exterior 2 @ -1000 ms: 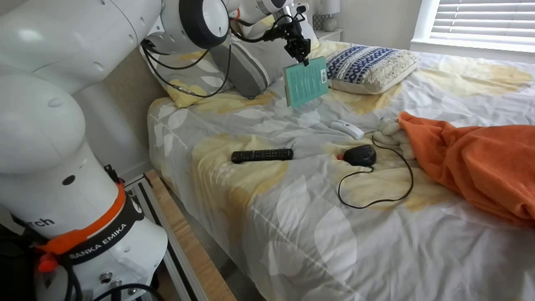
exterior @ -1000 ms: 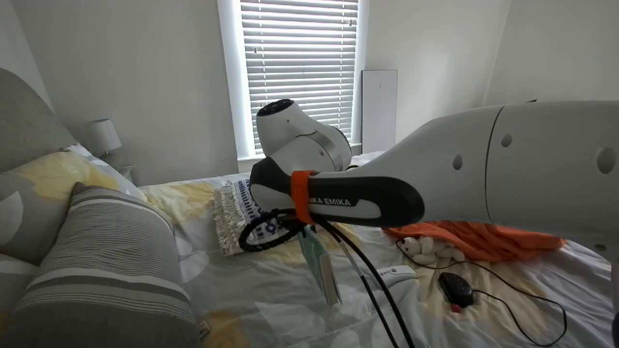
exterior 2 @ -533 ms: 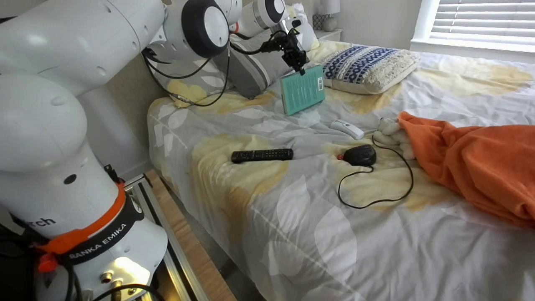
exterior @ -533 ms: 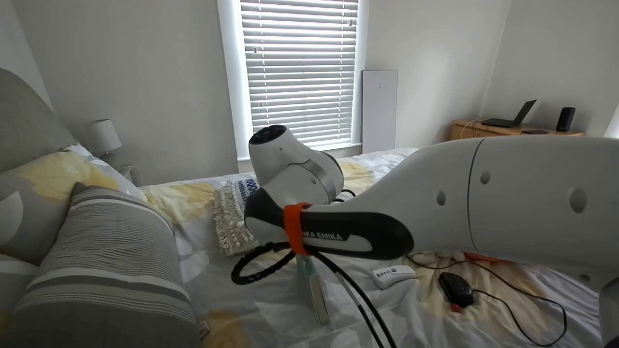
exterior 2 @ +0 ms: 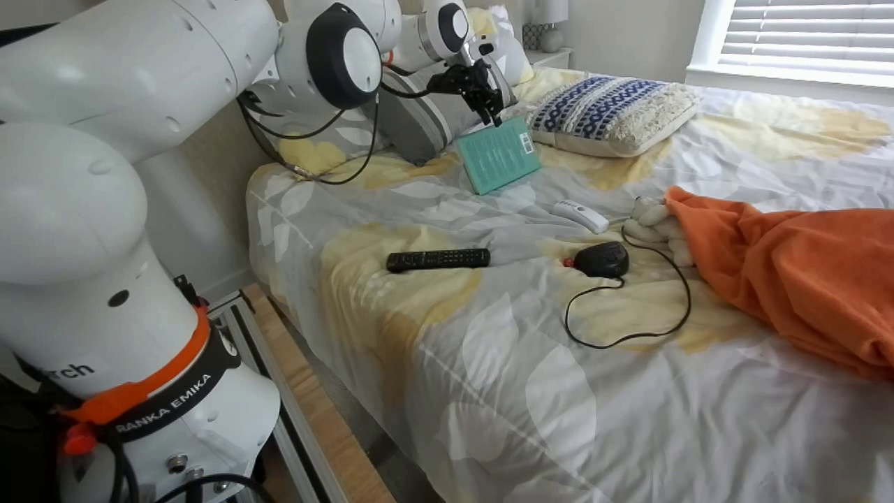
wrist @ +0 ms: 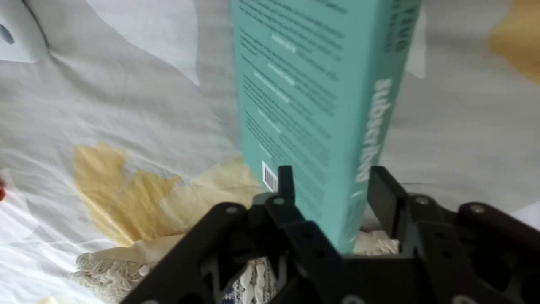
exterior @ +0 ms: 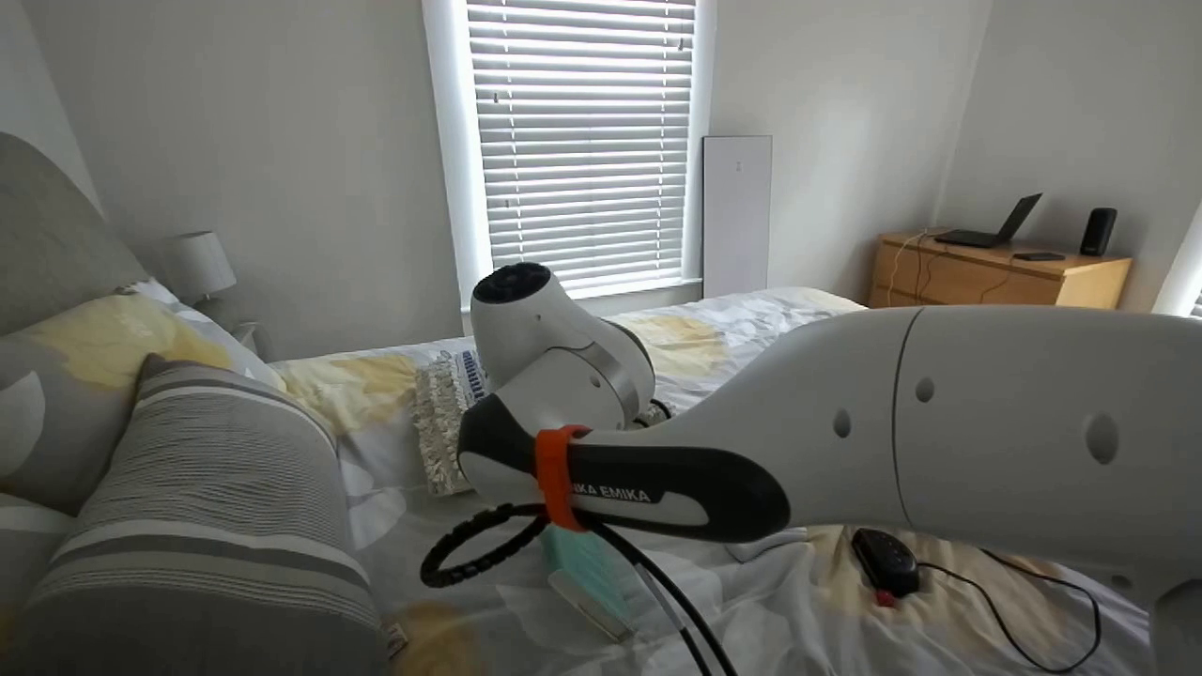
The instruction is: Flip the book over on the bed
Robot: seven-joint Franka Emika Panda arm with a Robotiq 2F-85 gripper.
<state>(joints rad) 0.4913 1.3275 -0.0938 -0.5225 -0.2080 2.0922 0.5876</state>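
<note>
The teal-green book (exterior 2: 499,155) stands tilted on its long edge on the bed (exterior 2: 391,328), leaning back, its printed cover with the barcode showing in an exterior view. It also shows, partly hidden behind the arm's cables, in an exterior view (exterior: 592,575). My gripper (exterior 2: 493,121) is just above the book's upper edge. In the wrist view my gripper (wrist: 331,177) is open, its jaws apart on either side of the book's spine (wrist: 375,122). A gap shows between the right finger and the book; whether the left finger touches it I cannot tell.
A blue-and-white cushion (exterior 2: 607,112) lies behind the book, and a grey striped pillow (exterior: 207,526) beside it. A white remote (exterior 2: 580,216), a black remote (exterior 2: 438,259), a black corded device (exterior 2: 602,260) and an orange blanket (exterior 2: 803,272) lie on the bed.
The arm has come down with the book from above the bed. The jaws have parted, and the book has tilted over from nearly upright. The gripper has shifted slightly toward the pillows.
</note>
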